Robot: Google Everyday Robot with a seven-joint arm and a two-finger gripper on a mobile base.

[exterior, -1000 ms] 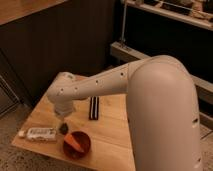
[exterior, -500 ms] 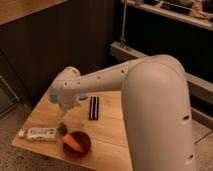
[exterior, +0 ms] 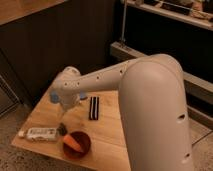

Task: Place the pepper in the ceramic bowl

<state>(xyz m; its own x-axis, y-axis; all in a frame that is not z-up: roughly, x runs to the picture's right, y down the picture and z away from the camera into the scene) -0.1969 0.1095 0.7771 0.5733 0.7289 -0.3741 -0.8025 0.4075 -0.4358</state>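
Observation:
The orange pepper (exterior: 73,144) lies inside the reddish-brown ceramic bowl (exterior: 84,139), which sits near the front edge of the wooden table (exterior: 107,132). It rests toward the bowl's left side. My gripper (exterior: 63,115) hangs from the white arm above the table, up and to the left of the bowl, and holds nothing that I can see. It is above a small dark green lump (exterior: 62,129) and apart from the bowl.
A white tube (exterior: 41,133) lies at the table's front left. A small round blue thing (exterior: 53,96) sits at the back left, partly behind the arm. A black rectangular object (exterior: 93,107) lies mid-table. The bulky white arm (exterior: 150,100) covers the right side.
The gripper has drawn back from just beside the bowl toward the table's far left. The pepper stays in the bowl.

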